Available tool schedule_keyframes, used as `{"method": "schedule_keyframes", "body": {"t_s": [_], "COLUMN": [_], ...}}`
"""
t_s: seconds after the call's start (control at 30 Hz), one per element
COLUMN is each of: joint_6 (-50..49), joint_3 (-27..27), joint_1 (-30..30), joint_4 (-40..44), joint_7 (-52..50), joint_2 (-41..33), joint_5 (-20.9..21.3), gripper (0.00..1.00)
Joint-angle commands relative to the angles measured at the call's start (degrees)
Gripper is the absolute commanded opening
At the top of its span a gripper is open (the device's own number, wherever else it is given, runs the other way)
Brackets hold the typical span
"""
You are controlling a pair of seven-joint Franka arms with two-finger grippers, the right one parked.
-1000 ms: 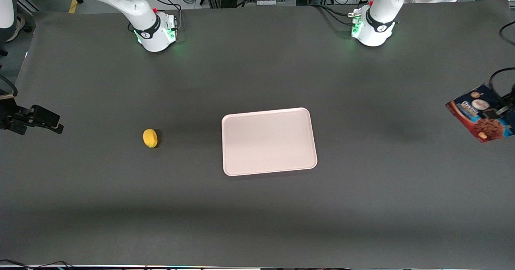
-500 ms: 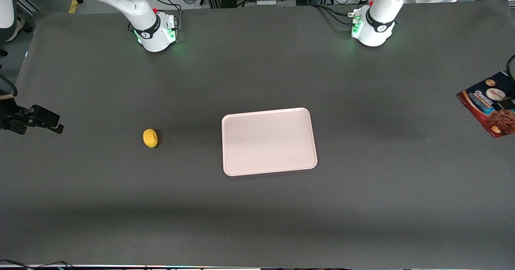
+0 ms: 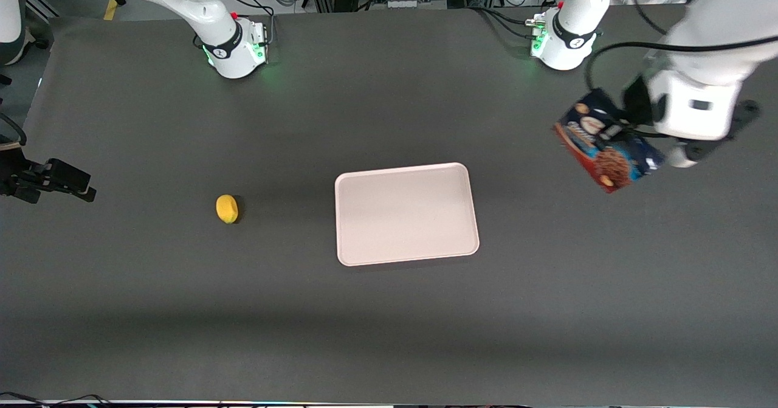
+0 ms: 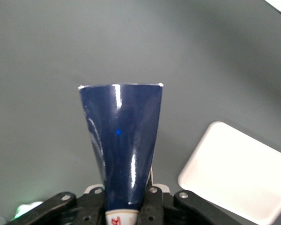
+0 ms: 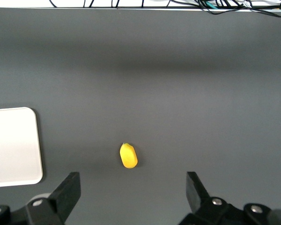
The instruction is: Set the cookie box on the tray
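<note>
**White robot arm with black fittings and green base lights**

The working arm has smooth, rounded white shells. Its round white base wears a black band with a small mark, a red button and a glowing green light. Black cables loop along the arm to a boxy white wrist block with a small dark rectangle on its face. The gripper, over the working arm's end of the table, is black, with silver screw heads across its body.

Claw fingertips hidden by cookie box.
</note>
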Motion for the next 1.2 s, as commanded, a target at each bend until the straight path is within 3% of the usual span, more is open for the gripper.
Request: {"method": "schedule_keyframes", "body": {"t_s": [0.0, 0.23, 0.53, 0.97, 1.17], "joint_6": [2.29, 8.09, 16.53, 26.11, 28.23], "joint_3": [-6.20, -13.15, -20.80, -23.44, -23.35], "joint_1": [0.37, -0.33, -1.56, -4.28, -4.64], "joint_4": [1.42, -0.61, -0.69, -1.92, -2.36], "joint_7": [-7.17, -6.82, -5.24, -4.54, -4.45], "joint_2": [2.03, 5.02, 13.36, 25.23, 28.58], "joint_5": [0.37, 1.95, 11.70, 27.52, 29.46], "gripper": [0.15, 0.14, 0.12, 0.12, 0.14]}}
